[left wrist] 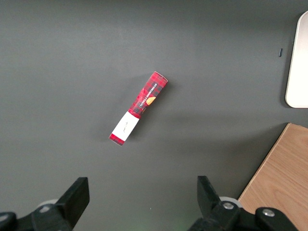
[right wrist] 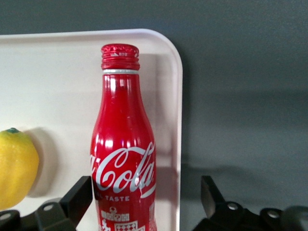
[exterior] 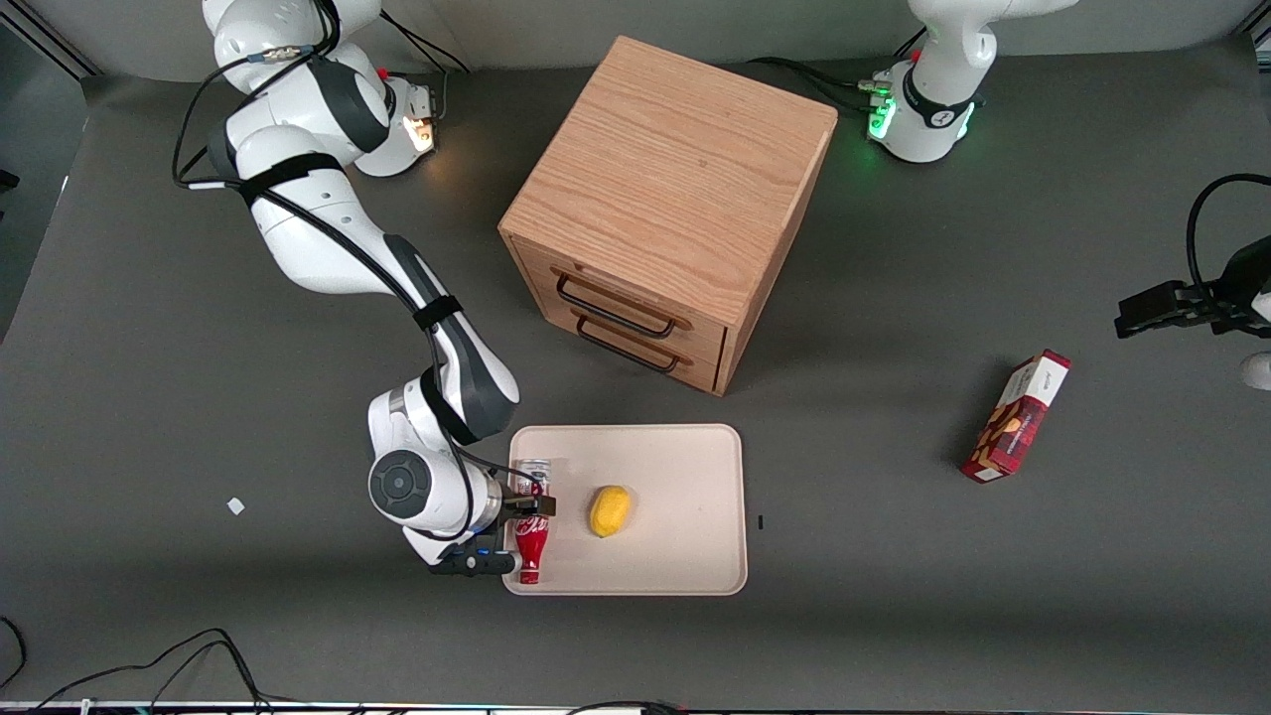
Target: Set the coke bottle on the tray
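The coke bottle (exterior: pixel 532 541) (right wrist: pixel 123 144) is red with white script, a red cap and a silvery base. It lies flat on the cream tray (exterior: pixel 685 556) (right wrist: pixel 57 77), along the tray's rim toward the working arm's end, cap pointing at the front camera. My right gripper (exterior: pixel 529 504) (right wrist: pixel 144 192) hovers over the bottle's lower body and is open. One finger (right wrist: pixel 79 195) stands close beside the bottle over the tray. The other finger (right wrist: pixel 210 195) stands well apart from it, over the dark table outside the rim.
A yellow lemon (exterior: pixel 610 510) (right wrist: pixel 14 166) lies on the tray beside the bottle. The wooden drawer cabinet (exterior: pixel 667 204) stands farther from the front camera than the tray. A red snack box (exterior: pixel 1016 416) (left wrist: pixel 138 108) lies toward the parked arm's end.
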`<state>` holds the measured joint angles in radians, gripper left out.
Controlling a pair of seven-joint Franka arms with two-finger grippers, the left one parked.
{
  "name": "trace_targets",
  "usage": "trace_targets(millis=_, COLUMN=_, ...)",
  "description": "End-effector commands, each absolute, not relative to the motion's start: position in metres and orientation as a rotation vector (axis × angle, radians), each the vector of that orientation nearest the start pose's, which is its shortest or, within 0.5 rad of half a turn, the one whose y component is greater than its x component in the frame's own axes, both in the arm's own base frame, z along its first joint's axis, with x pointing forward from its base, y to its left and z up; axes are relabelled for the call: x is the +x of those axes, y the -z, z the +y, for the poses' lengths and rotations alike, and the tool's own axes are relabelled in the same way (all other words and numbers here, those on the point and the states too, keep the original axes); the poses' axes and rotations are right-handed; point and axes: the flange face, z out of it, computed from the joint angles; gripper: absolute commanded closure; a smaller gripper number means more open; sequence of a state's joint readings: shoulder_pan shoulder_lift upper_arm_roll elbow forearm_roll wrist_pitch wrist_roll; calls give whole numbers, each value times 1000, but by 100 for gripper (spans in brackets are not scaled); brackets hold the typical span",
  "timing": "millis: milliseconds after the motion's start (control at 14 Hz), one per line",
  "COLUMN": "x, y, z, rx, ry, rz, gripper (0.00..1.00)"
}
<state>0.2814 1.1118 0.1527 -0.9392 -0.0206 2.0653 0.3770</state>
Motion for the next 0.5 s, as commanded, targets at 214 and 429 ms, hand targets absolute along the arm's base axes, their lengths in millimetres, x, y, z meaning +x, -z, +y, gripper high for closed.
trace_targets(millis=214, x=737, y=-206, z=292, rx=-3005, ry=-16, rz=58, gripper=0)
trace_targets(millis=429, x=741, y=-232, z=288, rx=-2997, ry=9, rz=111, gripper=0)
